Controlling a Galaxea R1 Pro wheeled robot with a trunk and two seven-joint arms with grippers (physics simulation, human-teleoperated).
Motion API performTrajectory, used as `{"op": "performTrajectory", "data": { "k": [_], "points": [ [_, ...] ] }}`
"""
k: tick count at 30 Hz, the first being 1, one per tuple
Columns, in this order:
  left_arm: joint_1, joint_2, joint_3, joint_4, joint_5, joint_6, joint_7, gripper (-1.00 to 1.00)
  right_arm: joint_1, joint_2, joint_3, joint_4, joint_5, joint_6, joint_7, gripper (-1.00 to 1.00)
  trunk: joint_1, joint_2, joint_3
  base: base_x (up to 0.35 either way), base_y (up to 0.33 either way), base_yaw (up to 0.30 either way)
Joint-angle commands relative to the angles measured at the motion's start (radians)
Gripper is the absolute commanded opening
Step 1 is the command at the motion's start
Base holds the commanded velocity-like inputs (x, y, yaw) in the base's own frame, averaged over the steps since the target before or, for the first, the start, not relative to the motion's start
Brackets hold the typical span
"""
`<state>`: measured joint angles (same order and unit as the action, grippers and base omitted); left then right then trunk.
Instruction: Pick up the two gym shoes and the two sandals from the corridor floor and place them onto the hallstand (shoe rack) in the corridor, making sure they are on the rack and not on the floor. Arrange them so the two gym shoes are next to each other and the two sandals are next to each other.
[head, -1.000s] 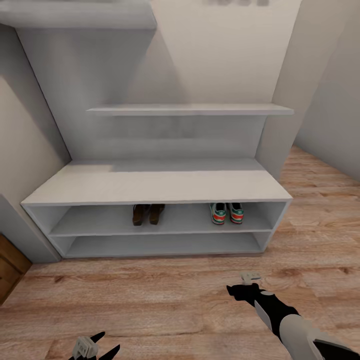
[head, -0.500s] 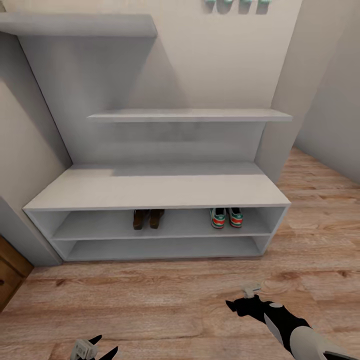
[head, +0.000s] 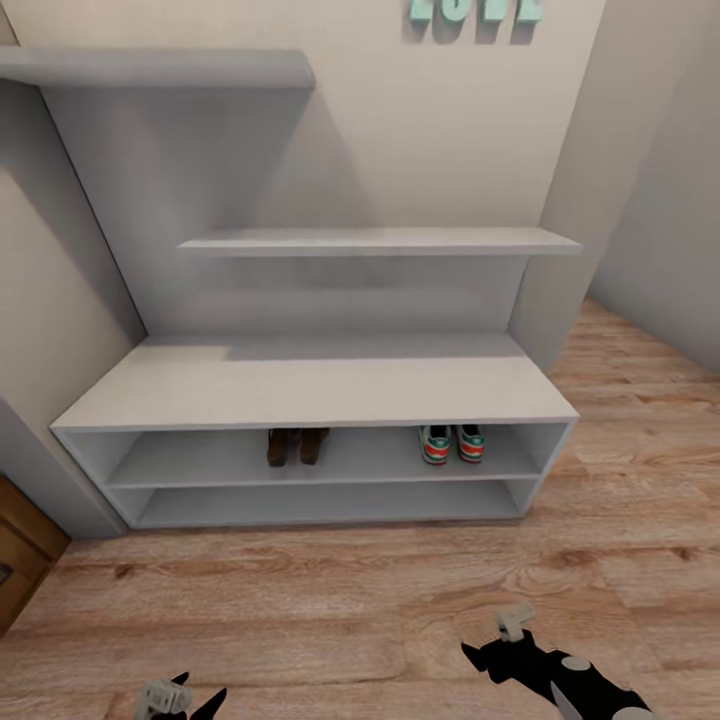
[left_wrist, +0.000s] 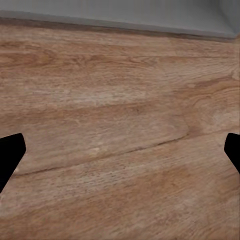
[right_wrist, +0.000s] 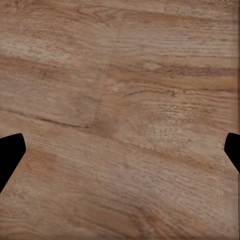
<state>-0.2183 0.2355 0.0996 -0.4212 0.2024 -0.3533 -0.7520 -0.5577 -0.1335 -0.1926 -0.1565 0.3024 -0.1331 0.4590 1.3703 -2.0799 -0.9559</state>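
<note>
The two gym shoes (head: 452, 444) stand side by side at the right of the upper open shelf of the hallstand (head: 310, 385). On the same shelf, left of the middle, the two sandals (head: 297, 446) sit side by side. My left gripper (head: 195, 692) hangs low over the corridor floor (head: 330, 600), well in front of the rack. My right gripper (head: 490, 650) is also over the floor, further right. In the wrist views the left gripper (left_wrist: 120, 155) and the right gripper (right_wrist: 120, 155) both show their fingertips wide apart, open, with only bare planks between them.
Two staggered wall shelves (head: 380, 240) hang above the bench, and teal letters (head: 475, 10) are on the wall. A brown wooden cabinet (head: 20, 560) stands at the left edge. A wall corner (head: 570, 220) borders the rack on the right.
The whole picture has shifted: the camera moved, so the rack looks a little smaller and the teal letters came into view. Both grippers show lower in the picture. The shoes stayed put.
</note>
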Motion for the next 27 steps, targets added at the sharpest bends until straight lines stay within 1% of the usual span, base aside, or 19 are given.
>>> {"op": "performTrajectory", "data": {
  "k": [1, 6, 10, 11, 12, 17, 23, 24, 27],
  "points": [
    [-0.001, -0.001, 0.002, 0.002, 0.005, 0.001, 0.004, 1.00, 0.007, -0.002, -0.009, 0.000, 0.010, -0.016, 0.004, 1.00, -0.004, 0.007, 0.002, 0.000, 0.000, 0.000],
    [0.000, -0.006, 0.001, 0.005, 0.003, 0.000, 0.056, 1.00, 0.029, -0.007, -0.010, 0.001, 0.011, -0.069, 0.003, 1.00, -0.023, 0.042, 0.018, 0.000, 0.000, 0.000],
    [0.000, -0.011, 0.000, 0.021, 0.003, -0.001, 0.091, 1.00, 0.036, -0.008, -0.010, 0.002, 0.011, -0.089, 0.001, 1.00, -0.039, 0.070, 0.031, 0.000, 0.000, 0.000],
    [0.000, -0.016, 0.001, 0.038, 0.006, -0.003, 0.112, 1.00, 0.041, -0.009, -0.010, 0.002, 0.011, -0.096, -0.003, 1.00, -0.042, 0.077, 0.034, 0.000, 0.000, 0.000],
    [0.000, -0.017, 0.001, 0.043, 0.007, -0.004, 0.118, 1.00, 0.043, -0.009, -0.010, 0.003, 0.011, -0.097, -0.003, 1.00, -0.046, 0.084, 0.037, 0.000, 0.000, 0.000],
    [0.000, -0.019, 0.002, 0.061, 0.010, -0.006, 0.136, 1.00, 0.062, -0.007, -0.010, 0.003, 0.011, -0.101, -0.005, 1.00, -0.065, 0.119, 0.053, 0.000, 0.000, 0.000],
    [0.001, -0.019, 0.004, 0.067, 0.012, -0.007, 0.144, 1.00, 0.078, -0.001, -0.010, 0.003, 0.011, -0.104, -0.006, 1.00, -0.088, 0.161, 0.071, 0.000, 0.000, 0.000],
    [0.000, -0.018, 0.004, 0.070, 0.012, -0.007, 0.145, 1.00, 0.088, 0.004, -0.010, 0.010, 0.011, -0.104, -0.008, 1.00, -0.092, 0.168, 0.075, 0.000, 0.000, 0.000],
    [0.000, -0.018, 0.004, 0.071, 0.013, -0.006, 0.146, 1.00, 0.095, 0.006, -0.010, 0.026, 0.011, -0.107, -0.009, 1.00, -0.104, 0.189, 0.084, 0.000, 0.000, 0.000]
  ]
}}
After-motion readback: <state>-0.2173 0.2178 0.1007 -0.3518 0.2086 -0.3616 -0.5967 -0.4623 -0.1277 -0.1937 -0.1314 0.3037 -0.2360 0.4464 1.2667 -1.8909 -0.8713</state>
